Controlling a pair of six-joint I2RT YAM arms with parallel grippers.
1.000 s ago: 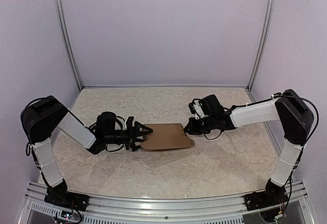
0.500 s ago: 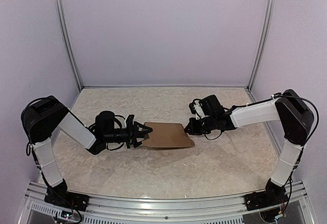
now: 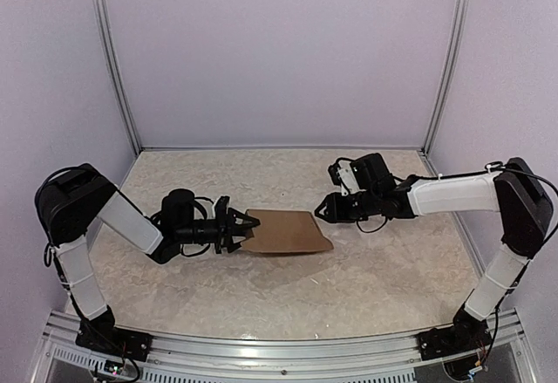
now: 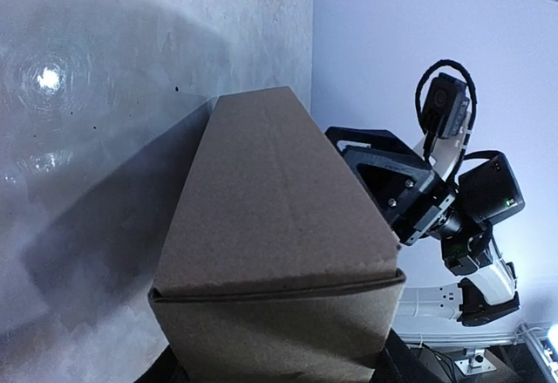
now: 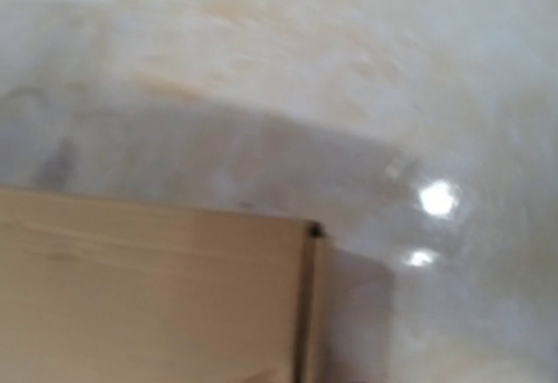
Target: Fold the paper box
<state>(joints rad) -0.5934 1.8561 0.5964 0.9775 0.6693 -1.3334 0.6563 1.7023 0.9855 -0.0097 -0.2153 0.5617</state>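
One paper box [image 3: 288, 233] sits mid-table, bare tabletop [image 3: 261, 300] near and far. Left gripper [image 3: 247, 229] seems clamped on its left edge; right gripper [image 3: 321, 210] jaws unclear.

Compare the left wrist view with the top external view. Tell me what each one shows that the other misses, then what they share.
Only the left wrist view: the box close up, with a fold seam running across its near end.

Only the top external view: the left claw closed around the box's left end, the arm bases, and the rail at the near edge.

Both: the box on the table, and the right claw close by its other end.
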